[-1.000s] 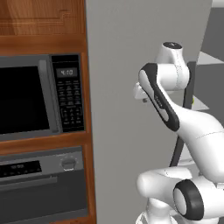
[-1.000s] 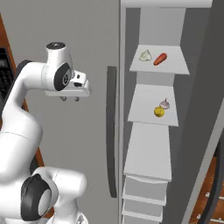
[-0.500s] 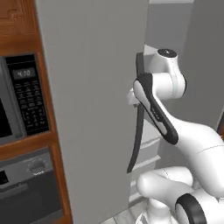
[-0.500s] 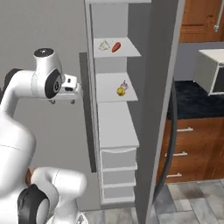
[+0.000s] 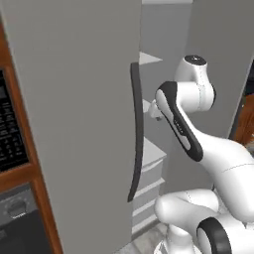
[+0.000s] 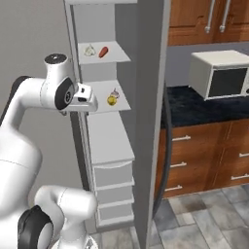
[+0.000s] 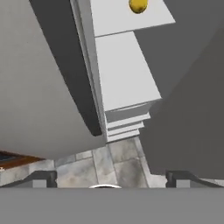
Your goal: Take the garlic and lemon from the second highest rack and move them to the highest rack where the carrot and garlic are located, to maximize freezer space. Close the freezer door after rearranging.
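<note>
Lemon [image 6: 111,100]: sits on the second highest rack [image 6: 121,102], touching a garlic bulb [image 6: 115,93] at its 1 o'clock in the right base view; round, so no long axis to read.
Highest rack [image 6: 116,55]: carries a second garlic [image 6: 90,50] and a carrot [image 6: 103,52] lying tilted, tip toward 7 o'clock.
Freezer [image 6: 109,141]: stands open, pale drawers stacked below the shelves.
Freezer door [image 6: 151,121]: swung out edge-on, long axis vertical.
Room: wooden cabinets, a dark counter with a white microwave [image 6: 219,74], grey tiled floor.
Matching door [image 5: 74,119]: shut, its dark bowed handle [image 5: 135,131] running top to bottom.
Gripper [image 6: 90,100]: at 9 o'clock of the lemon, still well away from it; fingers [image 7: 43,178] spread wide, nothing between.
Hidden: the lemon is cut by the top edge in the hand view.
</note>
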{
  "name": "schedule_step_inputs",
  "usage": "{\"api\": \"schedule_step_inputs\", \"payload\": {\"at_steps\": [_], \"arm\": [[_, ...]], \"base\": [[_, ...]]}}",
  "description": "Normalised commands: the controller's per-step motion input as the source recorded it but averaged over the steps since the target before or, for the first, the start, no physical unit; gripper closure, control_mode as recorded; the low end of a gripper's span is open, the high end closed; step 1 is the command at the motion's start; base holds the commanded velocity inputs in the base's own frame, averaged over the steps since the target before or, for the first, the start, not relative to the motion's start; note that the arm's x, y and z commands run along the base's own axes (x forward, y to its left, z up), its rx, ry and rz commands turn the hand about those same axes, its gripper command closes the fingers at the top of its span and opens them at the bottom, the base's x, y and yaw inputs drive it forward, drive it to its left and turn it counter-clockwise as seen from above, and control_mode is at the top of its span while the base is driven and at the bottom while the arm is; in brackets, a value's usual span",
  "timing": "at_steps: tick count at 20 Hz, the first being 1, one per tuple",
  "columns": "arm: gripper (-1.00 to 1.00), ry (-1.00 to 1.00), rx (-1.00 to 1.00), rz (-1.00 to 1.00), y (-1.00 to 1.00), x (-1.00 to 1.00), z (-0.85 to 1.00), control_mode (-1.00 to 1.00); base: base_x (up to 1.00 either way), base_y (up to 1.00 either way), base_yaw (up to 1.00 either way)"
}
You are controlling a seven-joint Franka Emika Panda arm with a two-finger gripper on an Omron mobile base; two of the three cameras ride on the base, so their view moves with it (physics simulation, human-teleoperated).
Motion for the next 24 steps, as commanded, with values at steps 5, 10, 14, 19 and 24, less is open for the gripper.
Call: {"api": "schedule_step_inputs", "payload": {"at_steps": [5,10,14,19,24], "arm": [[-1.00,0.00,0.00,0.00,0.00,0.00,0.00,1.00],[-1.00,0.00,0.00,0.00,0.00,0.00,0.00,1.00],[-1.00,0.00,0.00,0.00,0.00,0.00,0.00,1.00],[-1.00,0.00,0.00,0.00,0.00,0.00,0.00,1.00],[-1.00,0.00,0.00,0.00,0.00,0.00,0.00,1.00]], "base": [[0.47,-0.28,-0.48],[0.40,-0.28,-0.43],[0.28,-0.32,-0.29],[0.53,-0.17,-0.09],[0.33,0.00,0.00]]}}
